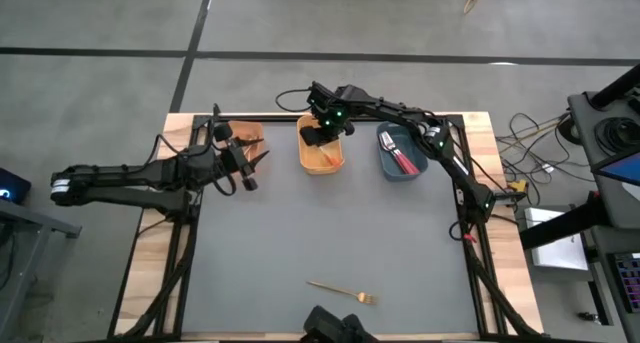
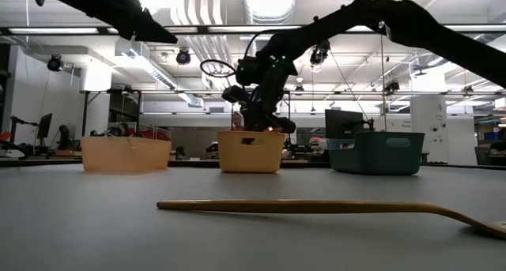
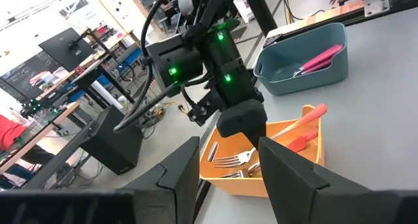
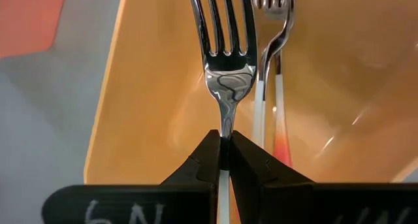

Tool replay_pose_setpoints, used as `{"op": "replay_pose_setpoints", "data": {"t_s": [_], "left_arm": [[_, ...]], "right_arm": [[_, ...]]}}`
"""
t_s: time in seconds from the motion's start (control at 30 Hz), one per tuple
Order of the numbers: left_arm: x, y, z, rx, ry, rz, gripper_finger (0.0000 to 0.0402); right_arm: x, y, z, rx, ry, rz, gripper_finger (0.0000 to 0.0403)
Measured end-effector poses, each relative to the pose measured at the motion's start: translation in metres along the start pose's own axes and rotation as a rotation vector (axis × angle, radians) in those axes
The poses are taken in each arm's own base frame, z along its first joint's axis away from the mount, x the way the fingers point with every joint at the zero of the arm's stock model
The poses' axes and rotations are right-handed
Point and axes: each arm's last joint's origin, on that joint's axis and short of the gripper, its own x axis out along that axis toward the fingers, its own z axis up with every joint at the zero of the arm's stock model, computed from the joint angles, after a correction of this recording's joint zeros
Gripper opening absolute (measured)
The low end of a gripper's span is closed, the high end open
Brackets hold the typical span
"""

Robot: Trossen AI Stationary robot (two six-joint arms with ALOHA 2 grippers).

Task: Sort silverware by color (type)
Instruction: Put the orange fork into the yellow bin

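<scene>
Grey tabletop (image 1: 330, 233) on a wood frame, workshop room behind w/ ceiling lights and desks. Three bins along the far edge: pale orange bin (image 1: 243, 135) at left, orange bin (image 1: 321, 151) in the middle, blue-grey bin (image 1: 399, 153) at right. Right gripper (image 4: 224, 160) sits over the middle bin, fingers clamped together on the neck of a silver-tined fork (image 4: 223, 41), tines pointing down into the bin; visible part of handle looks whitish from the wrist cam. More forks lie in that bin (orange handles, silver tines) (image 3: 297, 123). Blue-grey bin holds red-pink handled forks (image 3: 320, 57). Left gripper (image 1: 250, 168) waits above the table just beside the left bin, fingers (image 3: 287, 181) apart, nothing between them. Contents of left bin: cannot tell, arm partly covers it. One gold fork (image 1: 342, 291) lies flat on the mat at the near edge, approx. centre, well apart from all bins.
</scene>
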Motion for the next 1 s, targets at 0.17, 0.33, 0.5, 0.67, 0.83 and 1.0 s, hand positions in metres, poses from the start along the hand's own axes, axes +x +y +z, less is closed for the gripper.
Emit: {"op": "replay_pose_setpoints", "data": {"t_s": [0.17, 0.33, 0.5, 0.67, 0.83, 1.0], "left_arm": [[0.0000, 0.0000, 0.0000, 0.000, 0.000, 0.000, 0.0139], [0.0000, 0.0000, 0.0000, 0.000, 0.000, -0.001, 0.0139], [0.0000, -0.0001, -0.0001, 0.000, 0.000, -0.001, 0.0139], [0.0000, -0.0001, -0.0001, 0.000, 0.000, -0.001, 0.0139], [0.0000, -0.0001, -0.0001, 0.000, 0.000, -0.001, 0.0139], [0.0000, -0.0002, -0.0002, 0.000, 0.000, -0.001, 0.0139]], "right_arm": [[-0.0001, -0.0009, 0.0010, -0.047, -0.027, -0.038, 0.0013], [0.0007, -0.0008, 0.0030, -0.054, -0.053, -0.050, 0.0013], [0.0013, -0.0005, 0.0046, -0.048, -0.072, -0.052, 0.0013], [0.0012, 0.0007, 0.0072, -0.042, -0.106, -0.053, 0.0013], [0.0023, 0.0012, 0.0067, -0.043, -0.106, -0.051, 0.0013], [0.0039, 0.0021, 0.0052, -0.045, -0.101, -0.052, 0.0013]]}}
